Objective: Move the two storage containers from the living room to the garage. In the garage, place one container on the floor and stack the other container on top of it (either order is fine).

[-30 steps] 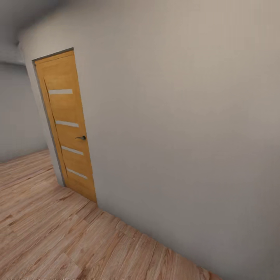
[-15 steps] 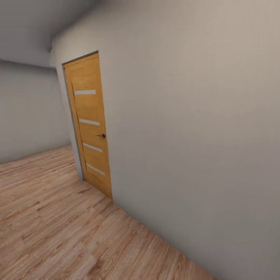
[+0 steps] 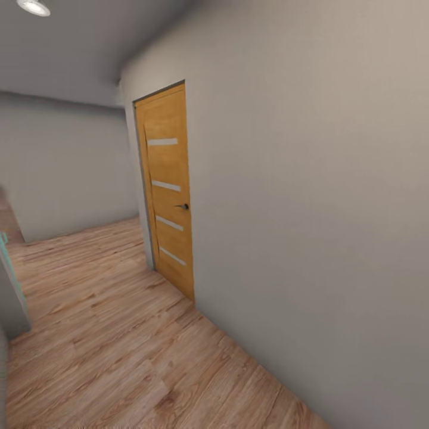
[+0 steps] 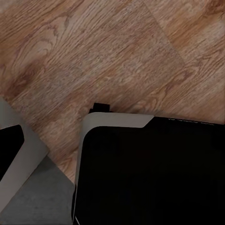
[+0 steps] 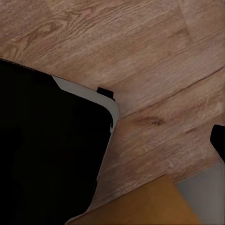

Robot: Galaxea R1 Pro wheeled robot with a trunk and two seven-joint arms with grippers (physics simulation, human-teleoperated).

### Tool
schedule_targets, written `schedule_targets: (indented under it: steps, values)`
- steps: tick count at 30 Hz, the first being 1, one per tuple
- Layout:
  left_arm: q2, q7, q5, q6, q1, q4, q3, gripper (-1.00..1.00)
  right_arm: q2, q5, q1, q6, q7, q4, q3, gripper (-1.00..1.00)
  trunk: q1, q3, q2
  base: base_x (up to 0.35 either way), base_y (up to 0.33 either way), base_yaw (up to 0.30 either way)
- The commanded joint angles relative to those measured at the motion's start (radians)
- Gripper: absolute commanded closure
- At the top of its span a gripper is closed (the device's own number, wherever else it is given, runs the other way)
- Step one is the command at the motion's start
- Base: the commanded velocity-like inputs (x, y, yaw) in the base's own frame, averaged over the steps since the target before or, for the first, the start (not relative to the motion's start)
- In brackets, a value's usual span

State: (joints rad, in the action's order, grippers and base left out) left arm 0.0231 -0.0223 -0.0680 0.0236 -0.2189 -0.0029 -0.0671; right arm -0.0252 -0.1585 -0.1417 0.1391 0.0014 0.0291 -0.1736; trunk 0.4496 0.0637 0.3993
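Grippers: finger state can't be told for L or R. Wrist cams look down past a black, grey-edged robot body part [image 4: 150, 173] in the L wrist view and a like black panel [image 5: 47, 150] in the R wrist view; no fingers resolved in either, so wide/narrow/holding is undetermined.

L wrist view: wood-plank floor [image 4: 93, 51] beneath, brown grain, plank seams running diagonally. A second grey-rimmed dark piece [image 4: 16, 154] sits at the frame edge, beside a flat grey patch [image 4: 44, 197].

R wrist view: same plank floor [image 5: 154, 61]. An orange-brown surface [image 5: 140, 206] at the frame edge, w/ a grey patch [image 5: 206, 187] beside it; what it belongs to can't be told.

Head view: corridor w/ light wood-plank floor [image 3: 107, 345]. Long plain grey-white wall [image 3: 310, 196] on the R side. Set in it, an orange wood door [image 3: 170, 190], closed, w/ four pale horizontal strips and a dark lever handle [image 3: 182, 207]. Far end wall [image 3: 71, 167] grey. Round ceiling light [image 3: 34, 6] upper L. Grey object w/ teal edge [image 3: 12, 286] at L margin; identity unclear.

Storage containers: location can't be told from these frames.
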Motion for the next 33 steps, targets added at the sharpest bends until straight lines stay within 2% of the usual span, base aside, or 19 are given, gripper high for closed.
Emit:
schedule_targets:
  steps: [1, 6, 11, 13, 17, 21, 33]
  values:
    - [0.000, -0.003, -0.007, 0.002, 0.000, 0.001, -0.009, -1.00, 0.000, -0.006, -0.001, 0.005, 0.000, 0.003, -0.003, -1.00, 0.000, 0.000, 0.001, 0.000, 0.000, 0.297]
    - [-0.001, -0.003, -0.007, 0.002, 0.000, 0.001, -0.011, -1.00, 0.000, -0.005, -0.001, 0.005, 0.000, 0.003, 0.000, -1.00, 0.000, 0.000, 0.001, 0.033, 0.000, 0.297]
    - [0.003, -0.002, -0.021, 0.001, 0.000, 0.002, -0.020, -1.00, -0.001, -0.003, -0.001, 0.005, 0.000, 0.003, -0.003, -1.00, 0.000, 0.000, 0.001, 0.277, 0.000, 0.296]
    - [0.004, -0.002, -0.034, 0.001, 0.000, 0.003, -0.022, -1.00, -0.001, -0.005, -0.001, 0.005, 0.000, 0.003, -0.005, -1.00, 0.000, 0.000, 0.001, 0.315, 0.000, 0.296]
    - [0.012, -0.002, -0.082, 0.001, 0.000, 0.003, -0.022, -1.00, 0.000, -0.005, -0.001, 0.005, 0.000, 0.003, -0.006, -1.00, 0.000, 0.000, 0.001, 0.320, 0.000, 0.296]
    - [0.015, -0.002, -0.100, 0.001, 0.000, 0.003, -0.022, -1.00, 0.000, -0.006, -0.001, 0.006, 0.000, 0.003, -0.004, -1.00, 0.000, 0.000, 0.001, 0.321, 0.000, 0.265]
    - [0.015, -0.002, -0.104, 0.001, 0.000, 0.003, -0.022, -1.00, -0.001, -0.004, -0.001, 0.006, 0.002, 0.003, 0.000, -1.00, 0.000, 0.000, 0.001, 0.321, 0.000, 0.028]
